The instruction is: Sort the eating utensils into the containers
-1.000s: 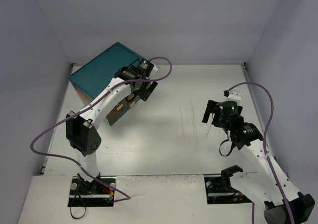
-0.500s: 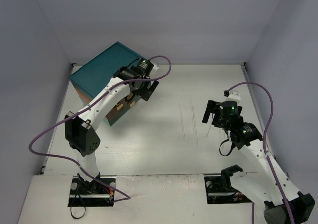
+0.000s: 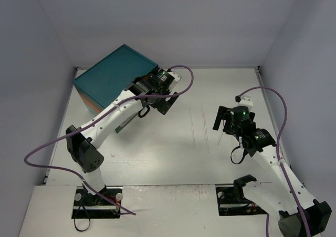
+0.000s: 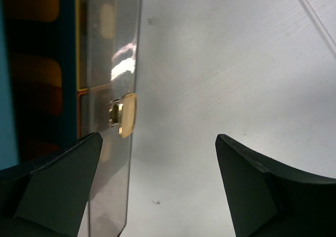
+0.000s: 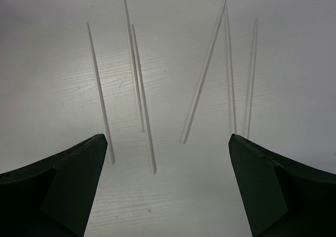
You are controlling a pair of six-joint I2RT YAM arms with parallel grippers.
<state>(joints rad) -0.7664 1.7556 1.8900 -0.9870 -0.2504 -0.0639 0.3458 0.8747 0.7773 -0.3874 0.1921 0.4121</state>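
Several eating utensils (image 5: pixel 140 84), slim clear sticks, lie on the white table (image 3: pixel 173 147); in the top view they show as faint lines (image 3: pixel 203 122). My right gripper (image 5: pixel 168 138) hovers open just short of their near ends, holding nothing, and stands at the right in the top view (image 3: pixel 222 120). The containers belong to a teal chest (image 3: pixel 113 75) at the back left. One clear drawer front (image 4: pixel 113 63) with a gold knob (image 4: pixel 126 115) sticks out beside my left gripper (image 4: pixel 158 137), which is open; the knob sits ahead of its left finger (image 4: pixel 63 179), not between the two.
White walls close the table in at the back and on both sides. A purple cable loops off each arm. The chest's orange-brown front (image 4: pixel 34 84) shows behind the clear drawer.
My left gripper has swung to the right, away from the chest's front, over the last half second. The right arm has stayed almost still above the clear sticks.
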